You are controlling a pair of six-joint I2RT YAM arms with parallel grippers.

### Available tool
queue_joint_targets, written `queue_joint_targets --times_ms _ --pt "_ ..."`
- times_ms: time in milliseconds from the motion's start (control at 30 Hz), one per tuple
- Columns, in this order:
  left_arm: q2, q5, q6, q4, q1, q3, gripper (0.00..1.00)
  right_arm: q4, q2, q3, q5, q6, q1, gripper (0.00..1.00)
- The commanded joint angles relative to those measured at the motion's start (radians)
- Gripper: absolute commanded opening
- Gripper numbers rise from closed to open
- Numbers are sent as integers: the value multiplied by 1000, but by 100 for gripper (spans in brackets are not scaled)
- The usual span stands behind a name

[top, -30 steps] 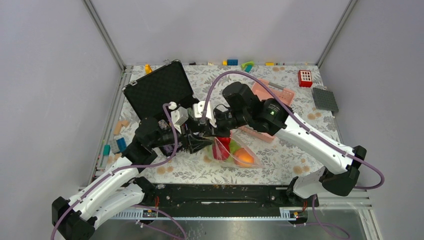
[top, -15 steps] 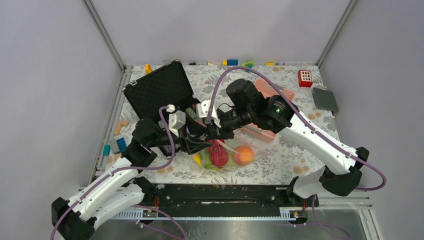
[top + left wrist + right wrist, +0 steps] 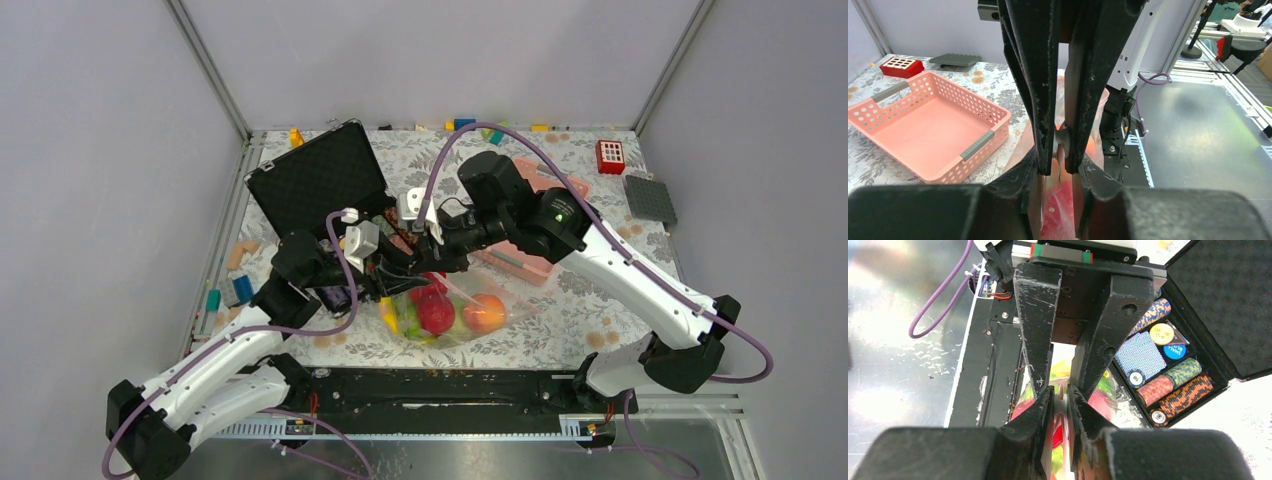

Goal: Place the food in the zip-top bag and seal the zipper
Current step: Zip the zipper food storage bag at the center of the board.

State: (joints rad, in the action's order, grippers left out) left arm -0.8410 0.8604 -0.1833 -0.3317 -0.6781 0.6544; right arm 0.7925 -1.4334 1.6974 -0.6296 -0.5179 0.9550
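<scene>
Both arms meet over the middle of the table [image 3: 600, 300]. The left gripper [image 3: 1060, 150] is clenched on the top edge of the bag [image 3: 455, 325]. The right gripper [image 3: 1060, 394] is pinched on that same edge, just behind it. The bag sags onto the table on their near side with the food inside: a red apple [image 3: 436, 314], an orange [image 3: 484, 312], a green fruit [image 3: 408, 318] and a banana [image 3: 388, 320] at the left end. Only the zipper looks left to do, though I can't make it out under the fingers. I'd say one gripper should anchor while the other slides along the mouth. The edge wants to be taut and level, both lips square between the pads. Lift too high and the apple may roll at the opening. The basket [image 3: 923, 120] sits close on the far right.
</scene>
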Motion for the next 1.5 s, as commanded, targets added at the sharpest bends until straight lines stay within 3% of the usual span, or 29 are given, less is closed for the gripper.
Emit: queue_joint_targets --times_ms 0,367,700,833,900,1167,1333,1467 --pt "-1 -4 16 -82 -2 33 0 -78 47 -15 -37 18 9 0" --pt "91 -102 -18 -167 -3 -80 0 -44 100 -95 111 34 -24 3" --pt "55 -52 -44 -195 -5 -79 0 -232 71 -110 42 415 -36 0" --pt "69 -59 -44 -180 -5 -81 19 -292 96 -160 45 433 -36 0" --pt "74 -72 -41 -183 -6 -88 24 -293 101 -163 31 437 -36 0" --pt "63 -70 -51 -220 -5 -95 36 -393 145 -235 33 525 -36 0" --pt "63 -61 -48 -222 -5 -97 36 -466 184 -310 66 612 -37 0" --pt "62 -67 -55 -224 -5 -109 42 -578 223 -375 67 676 -39 0"
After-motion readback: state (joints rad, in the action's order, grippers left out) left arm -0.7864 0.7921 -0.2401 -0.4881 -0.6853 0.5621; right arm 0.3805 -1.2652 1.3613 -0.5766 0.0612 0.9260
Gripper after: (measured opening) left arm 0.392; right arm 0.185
